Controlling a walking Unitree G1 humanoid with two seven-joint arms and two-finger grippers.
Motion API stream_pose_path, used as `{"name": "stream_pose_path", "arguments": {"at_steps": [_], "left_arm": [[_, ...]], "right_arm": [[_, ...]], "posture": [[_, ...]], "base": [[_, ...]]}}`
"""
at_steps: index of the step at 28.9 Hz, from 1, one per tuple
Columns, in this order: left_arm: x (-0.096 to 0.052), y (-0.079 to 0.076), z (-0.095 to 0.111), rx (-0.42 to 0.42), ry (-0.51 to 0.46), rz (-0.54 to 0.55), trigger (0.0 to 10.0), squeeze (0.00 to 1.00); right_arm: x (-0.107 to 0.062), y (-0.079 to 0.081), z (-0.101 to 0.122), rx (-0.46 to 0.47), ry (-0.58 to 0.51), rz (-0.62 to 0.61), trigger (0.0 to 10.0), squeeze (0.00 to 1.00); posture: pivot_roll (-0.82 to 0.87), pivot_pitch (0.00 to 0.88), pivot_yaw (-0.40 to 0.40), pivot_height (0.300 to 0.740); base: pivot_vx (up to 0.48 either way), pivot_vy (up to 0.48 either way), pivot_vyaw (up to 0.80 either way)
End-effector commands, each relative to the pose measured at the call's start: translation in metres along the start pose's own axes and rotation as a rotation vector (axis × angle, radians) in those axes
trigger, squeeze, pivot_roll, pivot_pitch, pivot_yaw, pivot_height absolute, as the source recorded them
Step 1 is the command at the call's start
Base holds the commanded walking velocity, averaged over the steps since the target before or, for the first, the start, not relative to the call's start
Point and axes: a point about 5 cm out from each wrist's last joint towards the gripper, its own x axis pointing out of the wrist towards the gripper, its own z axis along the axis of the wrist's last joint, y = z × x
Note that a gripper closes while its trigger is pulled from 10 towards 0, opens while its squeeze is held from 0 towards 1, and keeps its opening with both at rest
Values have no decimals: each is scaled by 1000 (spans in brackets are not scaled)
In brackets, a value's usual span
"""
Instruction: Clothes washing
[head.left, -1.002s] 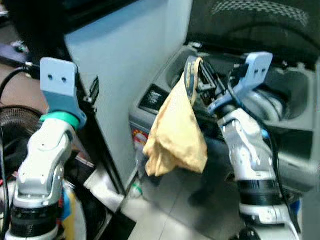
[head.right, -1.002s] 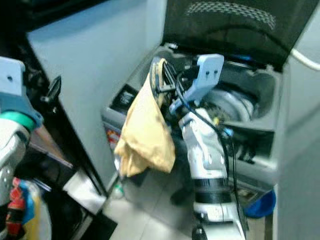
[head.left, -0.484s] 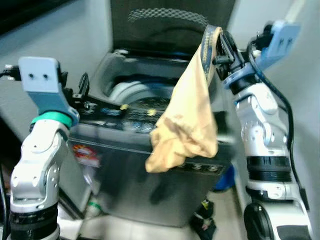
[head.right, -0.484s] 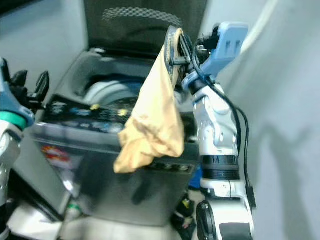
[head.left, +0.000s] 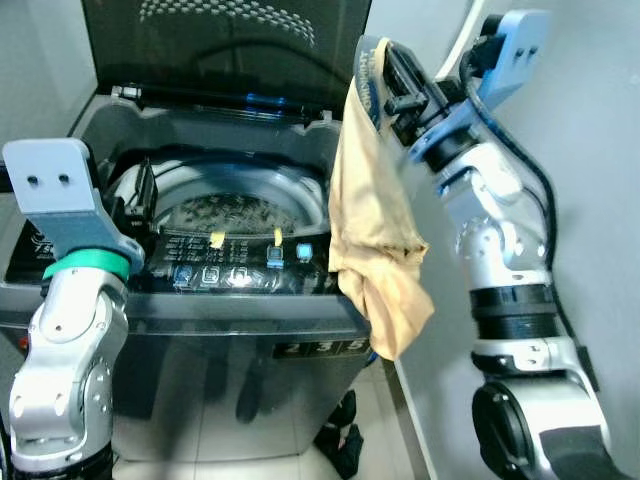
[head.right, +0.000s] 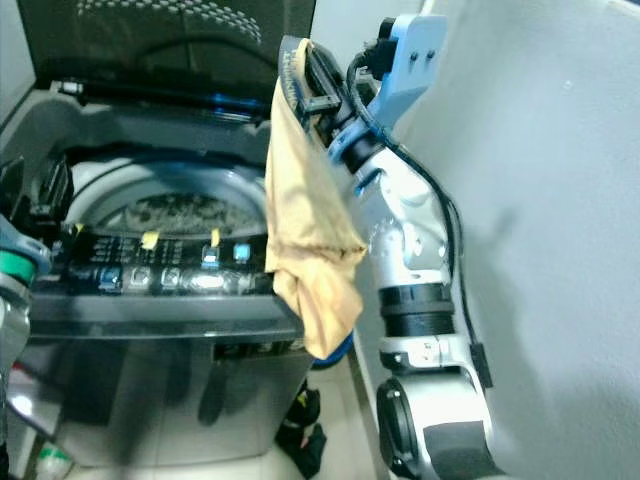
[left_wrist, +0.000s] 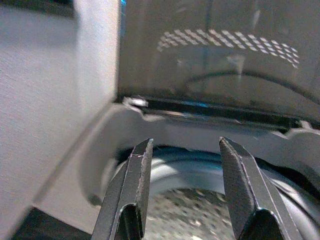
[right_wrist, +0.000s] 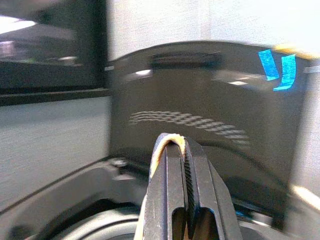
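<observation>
A grey top-loading washing machine (head.left: 200, 300) stands before me with its dark lid (head.left: 225, 45) raised and its steel drum (head.left: 225, 205) showing. My right gripper (head.left: 385, 75) is shut on the waistband of a yellow garment (head.left: 375, 240), which hangs over the machine's right front corner, beside the drum opening. The band (right_wrist: 167, 142) shows pinched between the shut fingers. My left gripper (left_wrist: 182, 150) is open and empty, held over the machine's left side and pointing at the drum's rim (left_wrist: 180, 172).
A white wall (head.right: 540, 200) runs close along the right of the machine. A control panel (head.left: 240, 275) with buttons lines the front edge. Dark objects (head.left: 340, 445) lie on the tiled floor at the machine's right foot.
The view has swung round to face the machine squarely. The garment in my right gripper now hangs at the machine's right front corner instead of in front of it.
</observation>
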Motion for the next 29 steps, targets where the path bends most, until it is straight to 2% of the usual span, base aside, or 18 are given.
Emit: {"name": "stream_pose_path", "arguments": {"at_steps": [1, 4, 7, 8, 10, 12, 17, 22, 29], "left_arm": [[-3, 0, 1, 11, 5, 1, 10000, 0], [-2, 2, 5, 37, 6, -9, 10000, 0], [-1, 3, 6, 43, 3, -14, 10000, 0], [4, 4, 9, 34, -2, -14, 10000, 0], [4, 4, 9, 34, -2, -14, 10000, 0], [11, 3, 12, 34, 4, -40, 10000, 0], [23, 2, 16, 18, 19, -73, 10000, 0], [31, 3, 15, 14, 37, -64, 10000, 0], [30, 2, 16, 35, 33, -61, 10000, 0]], "right_arm": [[-1, -1, -8, 37, 33, -2, 10000, 0], [-3, 1, -22, 87, 67, -21, 10000, 0], [-5, 2, -27, 99, 79, -32, 10000, 0], [-10, 5, -34, 118, 92, -38, 10000, 0], [-10, 5, -34, 118, 92, -38, 10000, 0], [-17, 8, -41, 133, 109, -46, 10000, 0], [-29, 10, -51, 134, 135, -85, 10000, 0], [-36, 4, -55, 118, 145, -142, 10000, 0], [-34, 2, -47, 88, 147, -125, 10000, 0]], "posture": [[204, 0, -131, 740], [212, 0, -116, 740], [223, 0, -89, 740], [230, 0, -58, 740], [230, 0, -58, 740], [243, 0, 5, 740], [240, 0, 62, 740], [240, 0, 62, 740], [212, 0, 37, 740]], "base": [[0, 480, 0], [0, 160, 0], [0, 0, 0], [0, 0, 0], [0, 0, 0], [0, 0, 0], [0, 0, 0], [0, 0, 0], [0, 0, 0]]}}
